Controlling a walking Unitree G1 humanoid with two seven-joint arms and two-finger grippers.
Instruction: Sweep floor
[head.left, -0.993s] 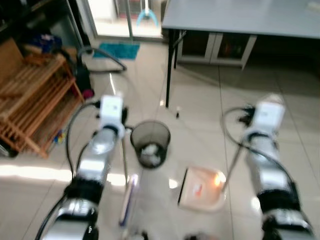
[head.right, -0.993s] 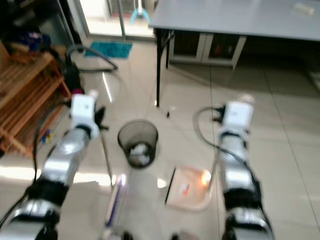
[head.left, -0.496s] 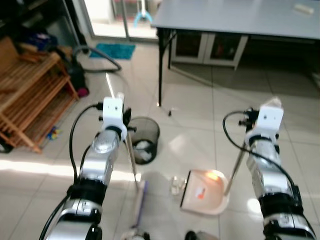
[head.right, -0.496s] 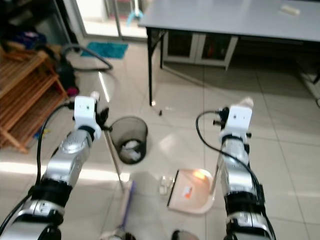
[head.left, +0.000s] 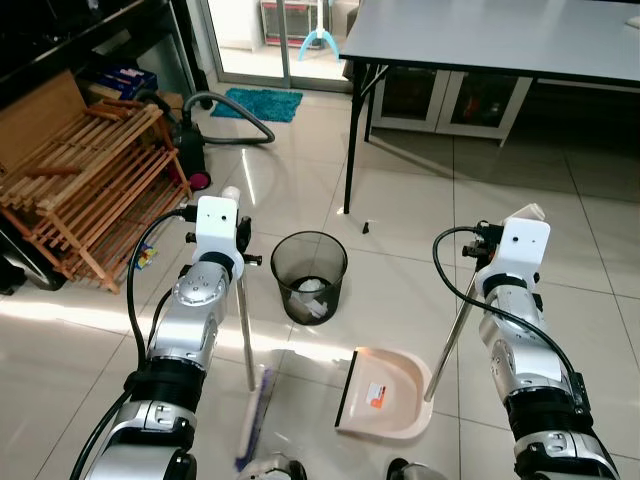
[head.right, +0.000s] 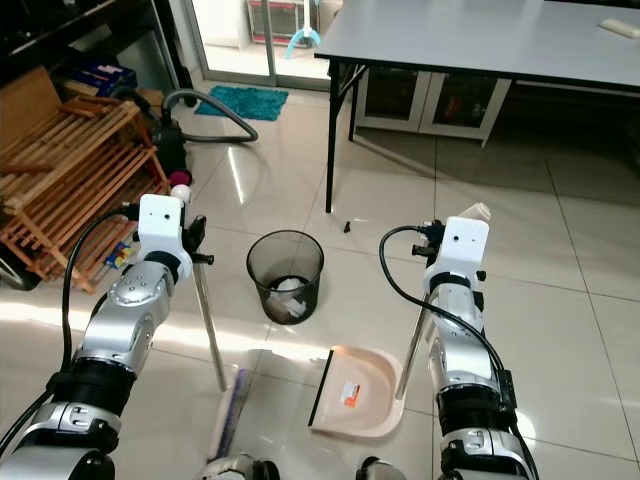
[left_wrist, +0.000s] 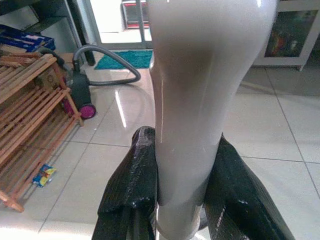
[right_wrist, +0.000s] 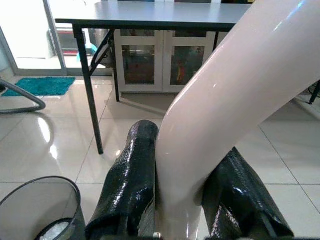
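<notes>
My left gripper (left_wrist: 184, 141) is shut on the broom's pale handle (left_wrist: 192, 85). Its metal pole (head.left: 244, 330) runs down to the purple broom head (head.left: 251, 420) on the tiles by my feet. My right gripper (right_wrist: 187, 141) is shut on the dustpan's pale handle (right_wrist: 225, 95). The beige dustpan (head.left: 385, 395) rests on the floor, its mouth turned towards the broom head. A black mesh bin (head.left: 309, 276) with white litter inside stands between my arms, just beyond the pan.
A grey table (head.left: 480, 40) stands ahead to the right, its dark leg (head.left: 350, 150) beyond the bin. To the left are a wooden rack (head.left: 80, 190) and a vacuum cleaner (head.left: 190, 150) with hose. A small dark speck (head.left: 367, 227) lies on the tiles.
The whole picture has shifted and sharpened, so the camera moved. A small pale glint showed by the dustpan's mouth half a second ago; I see none there now.
</notes>
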